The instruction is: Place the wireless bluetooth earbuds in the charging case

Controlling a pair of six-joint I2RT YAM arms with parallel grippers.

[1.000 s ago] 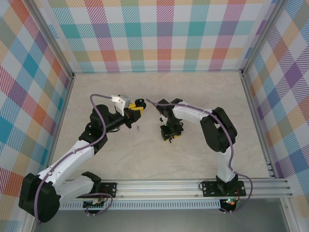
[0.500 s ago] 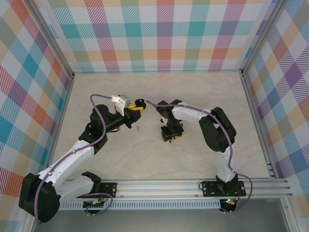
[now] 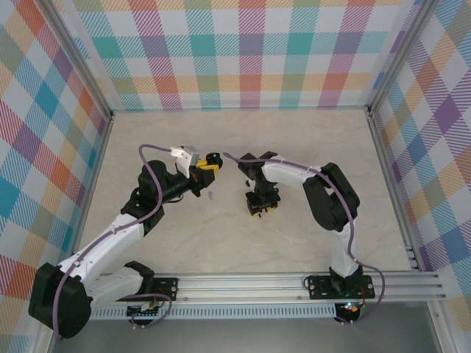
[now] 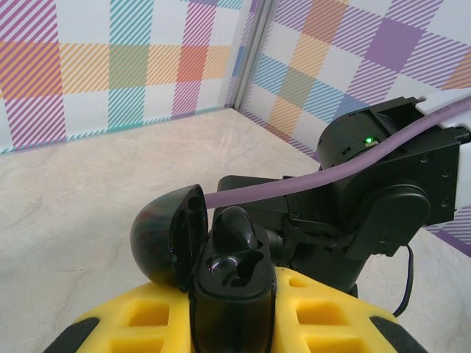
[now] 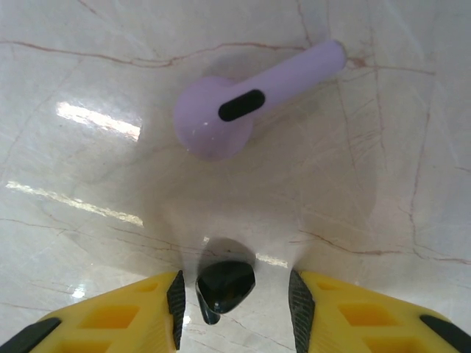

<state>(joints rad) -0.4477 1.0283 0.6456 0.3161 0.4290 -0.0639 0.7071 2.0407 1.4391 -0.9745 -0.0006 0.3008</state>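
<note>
My left gripper (image 4: 234,318) is shut on the black charging case (image 4: 232,290), held upright above the table with its lid (image 4: 165,237) swung open to the left. One black earbud (image 4: 237,229) sits in the case's far socket; the near socket is bare. In the top view the case (image 3: 213,157) shows at the left gripper's (image 3: 208,168) tip. My right gripper (image 5: 235,294) is open, low over the table, its pads either side of a loose black earbud (image 5: 224,285) that lies nearer the left pad. A lilac earbud (image 5: 228,118) lies just beyond it.
Another lilac earbud (image 3: 210,195) lies on the marble table between the two arms, and a small dark piece (image 3: 243,182) lies by the right arm's wrist. The right arm (image 4: 383,198) stands close behind the case. Checked walls enclose the table on three sides.
</note>
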